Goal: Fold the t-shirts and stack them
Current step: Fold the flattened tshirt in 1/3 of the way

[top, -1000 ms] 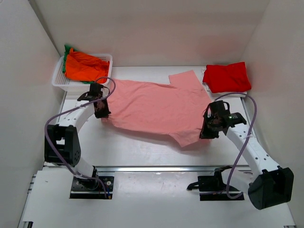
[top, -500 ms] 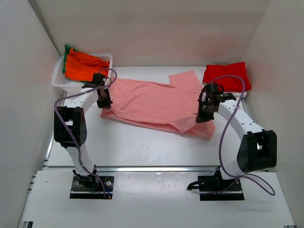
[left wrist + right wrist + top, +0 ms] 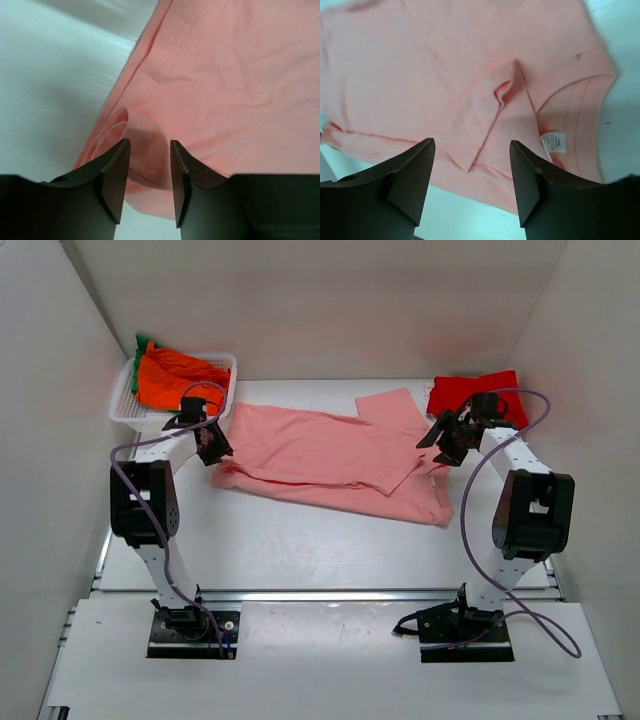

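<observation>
Salmon-pink t-shirt [image 3: 330,455] lay mid-table, folded over on itself. Left gripper [image 3: 212,445] was at its left edge, jaws apart, holding nothing. Right gripper [image 3: 447,438] was above the collar end, jaws wide, empty. Red t-shirt [image 3: 470,392] sat far right; orange t-shirt [image 3: 175,380] and green t-shirt [image 3: 140,343] were in the white basket [image 3: 122,412]

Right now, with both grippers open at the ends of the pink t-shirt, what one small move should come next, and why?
Probably lift the left gripper straight up: its jaws stand apart, yet a ridge of the salmon-pink t-shirt sits between them, so a sideways move might drag the fold open.
</observation>
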